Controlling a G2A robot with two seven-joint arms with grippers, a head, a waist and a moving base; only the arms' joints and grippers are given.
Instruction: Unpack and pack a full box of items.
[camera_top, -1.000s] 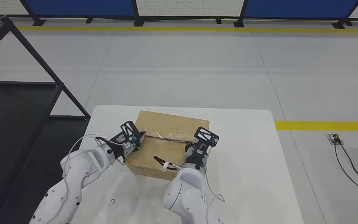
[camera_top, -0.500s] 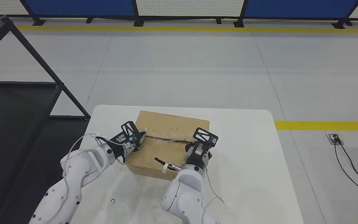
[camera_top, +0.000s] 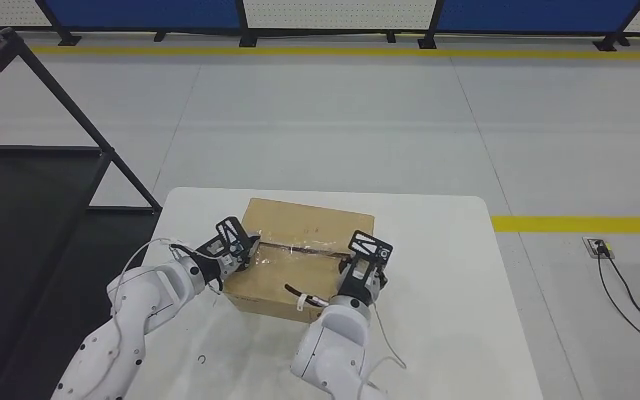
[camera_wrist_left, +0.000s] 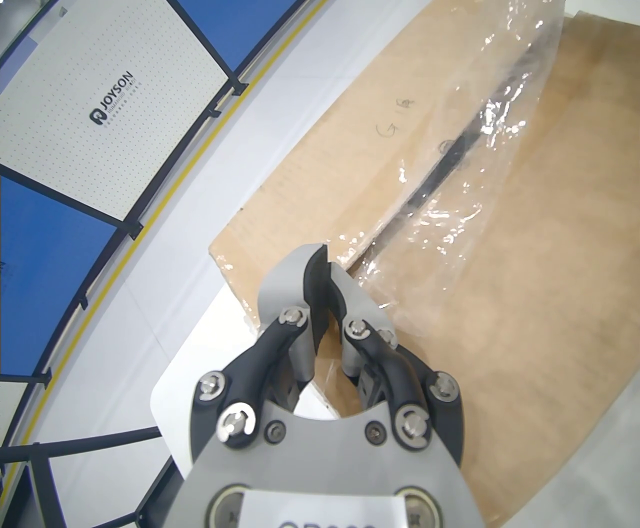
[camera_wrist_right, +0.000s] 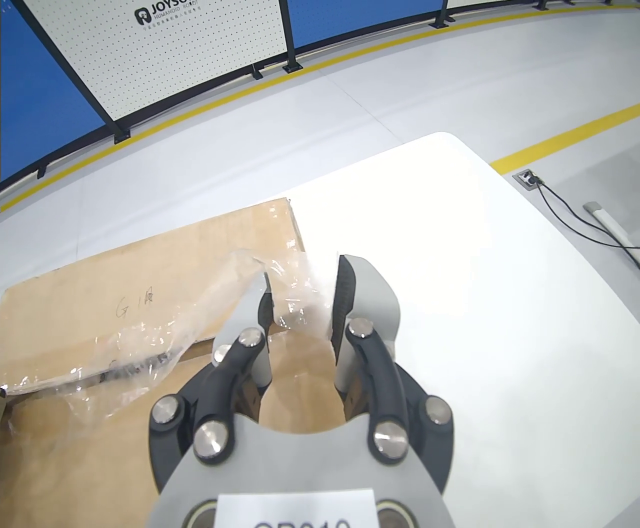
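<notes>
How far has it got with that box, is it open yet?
Not open yet. Done: the clear tape is puckered and partly lifted off the cardboard box. In hand: the right tool stands open around the tape's loose end; the left tool is shut at the opposite edge. Left: pulling the tape off, opening the box, then all unpacking and repacking.

we record white rounded arms (camera_top: 135, 315) with thin white cables (camera_top: 150, 246); left gripper (camera_wrist_left: 326, 260) and right gripper (camera_wrist_right: 304, 275) show grey fingers (camera_wrist_right: 372, 295), black pads (camera_wrist_left: 315, 280), black links (camera_wrist_right: 375, 370), silver screws (camera_wrist_right: 435, 412).
</notes>
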